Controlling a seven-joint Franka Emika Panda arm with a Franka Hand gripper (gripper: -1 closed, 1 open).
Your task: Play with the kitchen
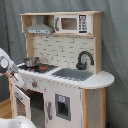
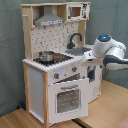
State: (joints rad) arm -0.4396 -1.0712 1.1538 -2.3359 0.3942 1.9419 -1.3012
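Second exterior view showed the large white and light-wood toy kitchen (image 2: 55, 70) standing on the wooden floor (image 2: 107, 107), pegboard back and grey hood (image 2: 49, 20) up top, small steel pot (image 2: 46, 56) on the stove at the counter's left end, black faucet (image 2: 75, 39) over the sink toward the right end. White windowed oven door (image 2: 67, 97) hung ajar, right edge swung out from the cabinet front.

Arm's white wrist with the blue light (image 2: 106, 46) sat at the counter's right end, just past the sink. Gripper (image 2: 89, 62) pointed down against the front edge there, near the knobs. I couldn't tell whether it was wide, narrow or holding anything.

First exterior view caught a white arm link (image 1: 7, 67) and the gripper at the stove-side edge.

Key relation, my read: the oven door lay below the gripper and toward the second exterior view's left, long axis horizontal along the cabinet front. Next move probably needed a drop and sideways reach to its top edge.
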